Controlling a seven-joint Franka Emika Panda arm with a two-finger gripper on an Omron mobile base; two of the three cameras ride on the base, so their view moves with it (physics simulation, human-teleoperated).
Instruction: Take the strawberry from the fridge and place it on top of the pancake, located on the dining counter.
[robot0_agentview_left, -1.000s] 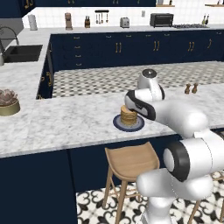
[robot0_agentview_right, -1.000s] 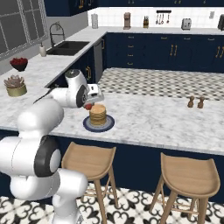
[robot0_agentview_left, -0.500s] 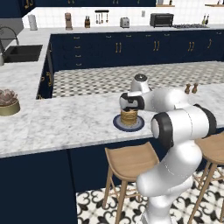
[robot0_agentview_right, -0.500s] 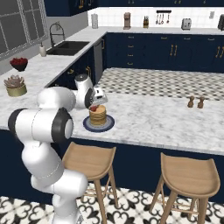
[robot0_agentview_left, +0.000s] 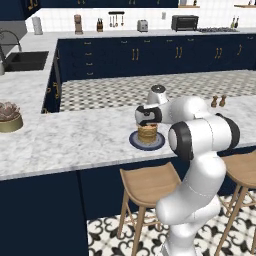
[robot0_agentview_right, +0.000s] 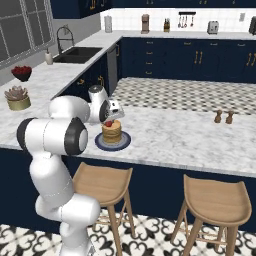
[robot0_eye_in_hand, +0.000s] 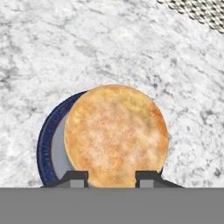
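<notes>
A navy-and-white simulated kitchen with a patterned tile floor is seen, and nearest the cameras two round wooden stools are tucked under the dining counter, a long white-grey marble top on a navy base. On that counter, just beyond the nearer stool, a round blue-grey plate is set, and the pancake is stacked on it. The gripper is held directly over the stack, its fingers standing apart, and the strawberry is a tiny red fruit seen in the right base view just above the top pancake; whether the fruit touches the stack cannot be told. In the hand view the golden top of the pancake is looked down upon, with the plate rim showing at its left and the two dark fingertips standing apart at the lower edge. Further along the counter a pair of small brown shakers is placed, and a potted succulent is set well apart to the left. A sink is set in the left-hand counter, and at the far wall a toaster and navy cabinets with gold handles are ranged.
</notes>
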